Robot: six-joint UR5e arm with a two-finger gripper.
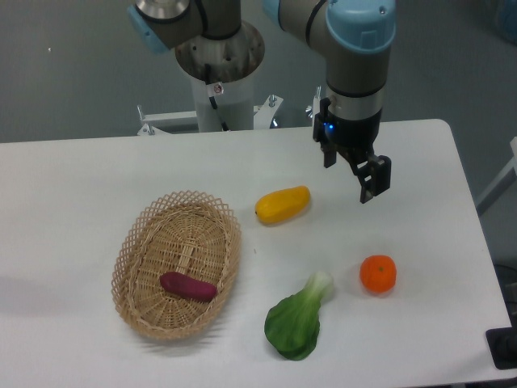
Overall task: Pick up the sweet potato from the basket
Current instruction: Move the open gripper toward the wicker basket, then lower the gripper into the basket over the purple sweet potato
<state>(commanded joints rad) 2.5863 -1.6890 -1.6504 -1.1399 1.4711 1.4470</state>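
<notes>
Wicker holds the prize: the sweet potato [187, 286] lies on the floor of the oval basket [136, 242], toward its near end, on the left half of the white table [81, 186]. In the single fixed view, the UR5e's gripper [352, 168] hangs above the table's far right side, well apart from the basket, beyond the yellow oblong vegetable [283, 204] and farther back than the orange [378, 273] and the bok choy [297, 320]. Its jaws stand apart with nothing between them, though the angle makes the width of the gap hard to read. By every sign the task is at its opening step, the approach, with no grasp begun. The next move calls for a long travel leftward and toward the camera, over the yellow vegetable, then a descent inside the lacy rim with the jaws straddling the tuber across its narrow width.
</notes>
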